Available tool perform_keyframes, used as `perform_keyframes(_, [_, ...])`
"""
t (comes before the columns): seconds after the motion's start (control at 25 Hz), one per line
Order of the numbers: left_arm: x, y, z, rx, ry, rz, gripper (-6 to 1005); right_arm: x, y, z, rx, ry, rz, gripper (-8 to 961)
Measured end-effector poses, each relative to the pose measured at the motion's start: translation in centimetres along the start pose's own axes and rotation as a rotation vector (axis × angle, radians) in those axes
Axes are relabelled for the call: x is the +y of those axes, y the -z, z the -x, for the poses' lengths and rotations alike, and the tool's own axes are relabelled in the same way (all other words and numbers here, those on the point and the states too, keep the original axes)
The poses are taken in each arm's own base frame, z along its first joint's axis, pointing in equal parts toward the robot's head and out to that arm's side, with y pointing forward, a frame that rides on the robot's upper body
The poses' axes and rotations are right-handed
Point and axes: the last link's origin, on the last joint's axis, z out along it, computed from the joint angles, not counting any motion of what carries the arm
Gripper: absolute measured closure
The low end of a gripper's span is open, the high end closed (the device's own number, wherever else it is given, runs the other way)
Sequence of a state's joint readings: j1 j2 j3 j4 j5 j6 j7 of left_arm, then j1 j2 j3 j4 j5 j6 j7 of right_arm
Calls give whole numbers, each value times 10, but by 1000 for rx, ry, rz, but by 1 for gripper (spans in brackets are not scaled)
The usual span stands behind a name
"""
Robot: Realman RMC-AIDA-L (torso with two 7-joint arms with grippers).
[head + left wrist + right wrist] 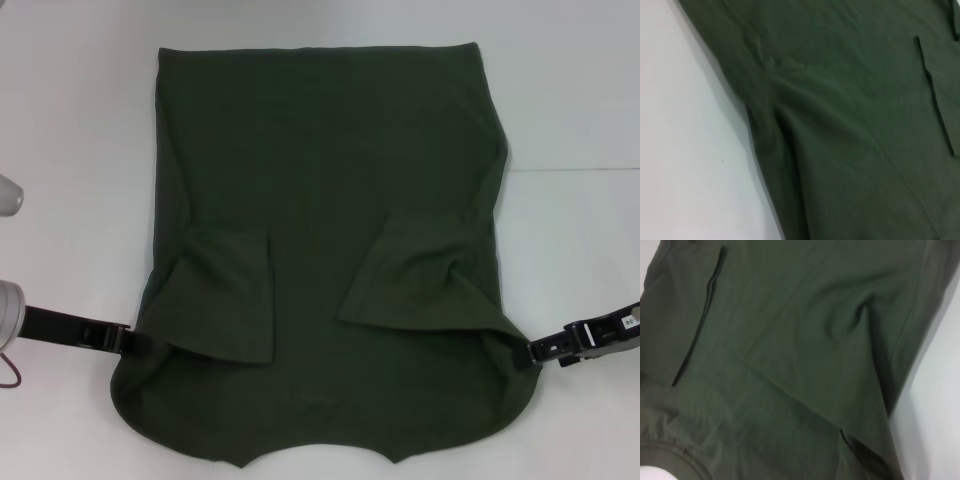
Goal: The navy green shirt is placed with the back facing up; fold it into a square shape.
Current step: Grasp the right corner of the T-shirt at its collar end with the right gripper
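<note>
The navy green shirt (320, 200) lies spread flat across the middle of a white table (70, 120), hem on the far side and curved neckline toward the robot, where the head view cuts off the collar's lowest edge. Both short sleeves are folded inward onto the body: the left sleeve (232, 298) as a squarish flap, the right sleeve (420, 270) as a slanted one, with wrinkles bunching toward each shoulder. No print shows on the upward face. The left gripper (128, 340) sits low on the table at the shirt's left shoulder edge, its tip reaching into the fabric fold, so whether its jaws are parted or pinching cloth cannot be told. The right gripper (540, 350) meets the right shoulder edge in the same way, its fingertips hidden against the dark cloth, and its jaw state cannot be told either. The left wrist view is filled with creased olive fabric and a strip of table, showing no fingers; the right wrist view likewise shows only cloth, a sleeve hem and a bit of the neckline. The table is plain, matte and brightly lit, with a faint seam (575, 168) running across on the right; nothing of the room beyond it shows.
</note>
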State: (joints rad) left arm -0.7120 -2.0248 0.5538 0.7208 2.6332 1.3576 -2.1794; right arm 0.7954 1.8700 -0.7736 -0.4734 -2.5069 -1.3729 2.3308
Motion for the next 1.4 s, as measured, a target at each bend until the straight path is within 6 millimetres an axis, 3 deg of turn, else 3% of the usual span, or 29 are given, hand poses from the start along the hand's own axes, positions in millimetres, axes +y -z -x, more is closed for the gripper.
perform_keyframes(1.4, [-1,3,-2,24,15,9,977,19,-26,8,12,60,1,26])
